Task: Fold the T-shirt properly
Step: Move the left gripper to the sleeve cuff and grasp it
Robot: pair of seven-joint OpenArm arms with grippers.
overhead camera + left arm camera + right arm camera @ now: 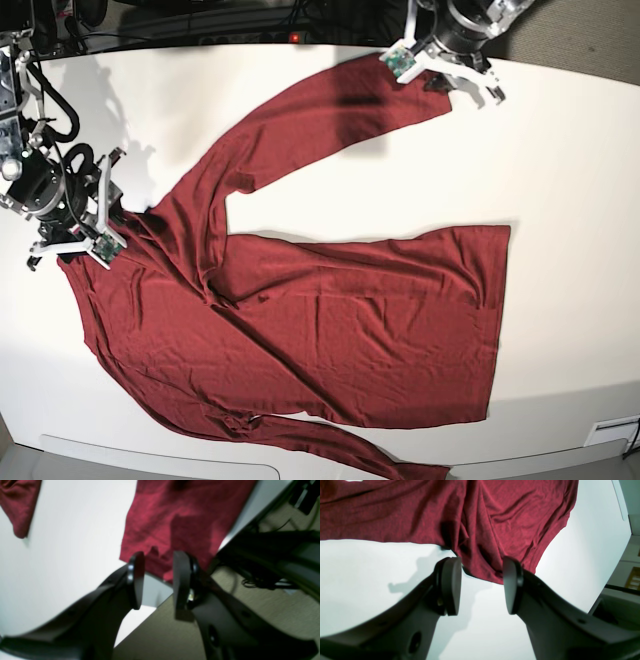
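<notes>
- Left wrist view: my left gripper (158,580) stands with its jaws parted and nothing between them, above the table (70,555) edge. The T-shirt (182,522) sleeve end lies just beyond the fingertips, reaching to the table's edge; floor (250,620) shows below.
- Right wrist view: my right gripper (481,585) is parted too, empty, over bare white table (370,580). The maroon cloth (470,512) lies wrinkled just ahead, its edge dipping between my fingers.
- Base view: the shirt (330,320) lies spread out flat, one sleeve reaching up to my left gripper (445,62); my right gripper (75,225) sits at the collar end.
</notes>
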